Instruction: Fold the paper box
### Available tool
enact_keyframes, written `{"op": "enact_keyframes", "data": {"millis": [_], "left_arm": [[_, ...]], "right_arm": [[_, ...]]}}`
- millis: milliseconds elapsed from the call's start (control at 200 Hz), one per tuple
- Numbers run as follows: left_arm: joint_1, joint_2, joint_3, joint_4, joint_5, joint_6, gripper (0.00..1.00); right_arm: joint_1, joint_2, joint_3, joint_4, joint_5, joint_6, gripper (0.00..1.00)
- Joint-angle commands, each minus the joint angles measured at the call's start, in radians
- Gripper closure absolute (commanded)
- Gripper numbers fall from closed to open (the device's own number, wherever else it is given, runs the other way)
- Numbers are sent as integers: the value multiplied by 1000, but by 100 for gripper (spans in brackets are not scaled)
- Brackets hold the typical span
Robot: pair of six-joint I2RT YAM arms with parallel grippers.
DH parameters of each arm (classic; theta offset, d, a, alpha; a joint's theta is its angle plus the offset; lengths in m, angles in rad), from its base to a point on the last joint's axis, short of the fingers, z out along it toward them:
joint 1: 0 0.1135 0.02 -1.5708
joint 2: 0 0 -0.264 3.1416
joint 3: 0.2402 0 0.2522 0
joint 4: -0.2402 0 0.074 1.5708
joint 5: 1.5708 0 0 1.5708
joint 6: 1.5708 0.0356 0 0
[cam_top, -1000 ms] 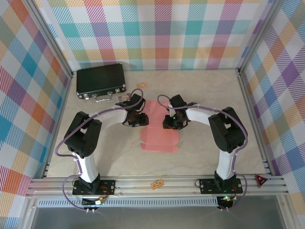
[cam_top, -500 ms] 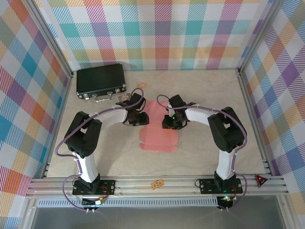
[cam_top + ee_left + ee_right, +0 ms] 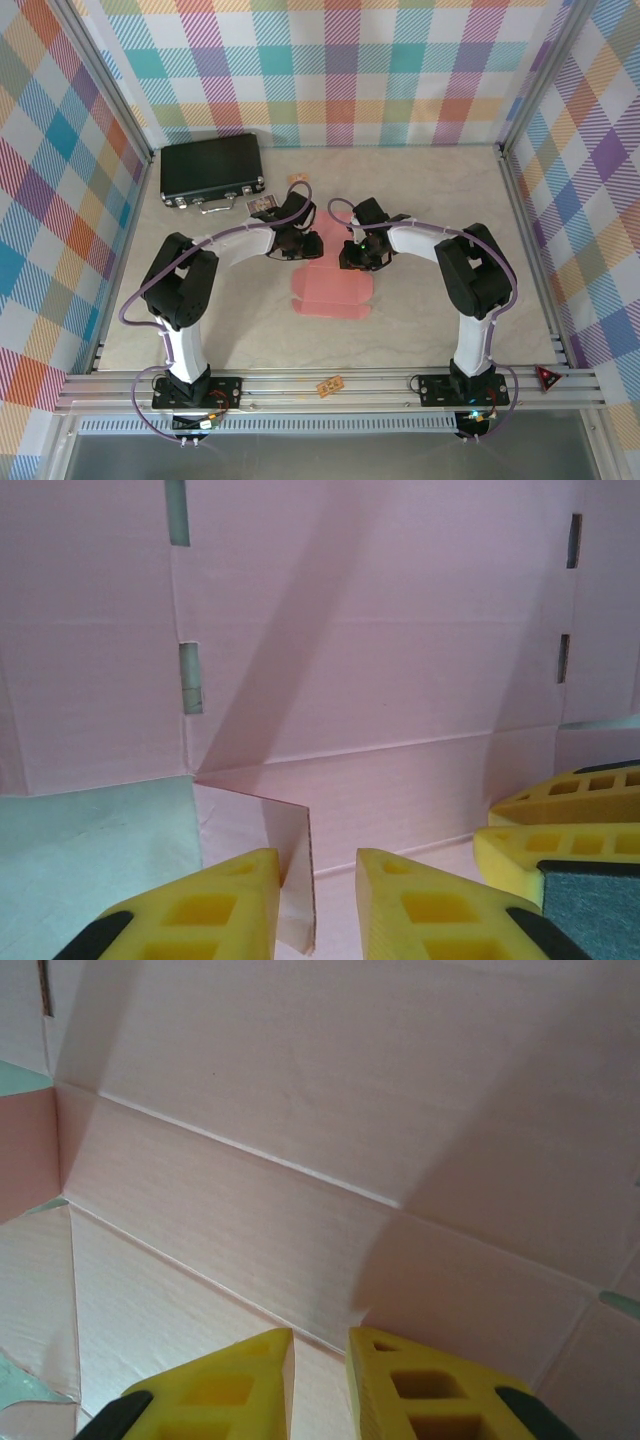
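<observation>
Salmon-pink die-cut thin-card paper box (image 3: pixel 332 292), lying mid-bench (image 3: pixel 430 320): liable to slide or spring back at a crease if a nip slips; its far end lies under both pincers, the left pincer (image 3: pixel 318 865) narrowly parted astride a raised flap, the right pincer (image 3: pixel 320 1338) near-closed, grip indeterminate.

Pale mottled table (image 3: pixel 430 320), four things lying on it.
The pink paper box (image 3: pixel 332 292) lies under the left gripper (image 3: pixel 303 243) and right gripper (image 3: pixel 352 257) fingers; a black case (image 3: pixel 212 170) and a small tan tag (image 3: pixel 296 180) lie beyond the left fingers.
</observation>
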Motion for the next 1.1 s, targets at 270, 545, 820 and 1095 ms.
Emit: {"op": "enact_keyframes", "data": {"millis": [270, 545, 820, 1095], "left_arm": [[-13, -108, 16, -45, -92, 29, 71], [-50, -148, 34, -89, -106, 74, 89], [-88, -24, 92, -36, -30, -8, 100], [-88, 107, 135, 16, 12, -55, 100]], "right_arm": [[10, -49, -7, -42, 67, 16, 77], [-9, -191, -32, -71, 182, 70, 76], [-109, -299, -138, -63, 162, 72, 72], [-180, -298, -197, -31, 85, 58, 67]]}}
